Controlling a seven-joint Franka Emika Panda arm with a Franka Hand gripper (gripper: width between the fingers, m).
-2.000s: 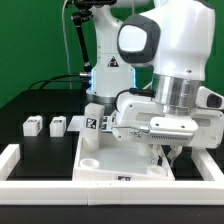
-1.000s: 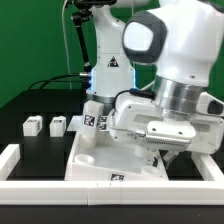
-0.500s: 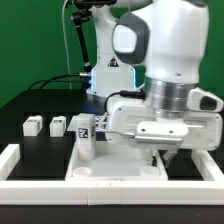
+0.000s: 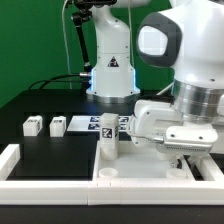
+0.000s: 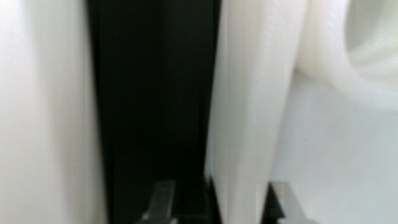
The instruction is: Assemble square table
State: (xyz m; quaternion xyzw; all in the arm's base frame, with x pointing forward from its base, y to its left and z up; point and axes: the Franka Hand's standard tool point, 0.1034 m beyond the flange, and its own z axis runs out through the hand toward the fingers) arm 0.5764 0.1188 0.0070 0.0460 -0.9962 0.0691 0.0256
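Observation:
The square table top, a white tray with a raised rim, lies flat at the front of the table. One white leg stands upright at its corner on the exterior view's left. My gripper is low at the top's edge on the exterior view's right, mostly hidden under the hand. In the wrist view my gripper is shut on the top's white rim, with a dark finger on each side. Two loose legs with tags lie on the black mat at the exterior view's left.
The marker board lies flat behind the table top. A long white rail runs along the front and up the exterior view's left side. The robot's base and cables stand at the back.
My gripper has moved toward the exterior view's right, dragging the table top and its upright leg with it. More of the marker board shows now. The two loose legs have not moved.

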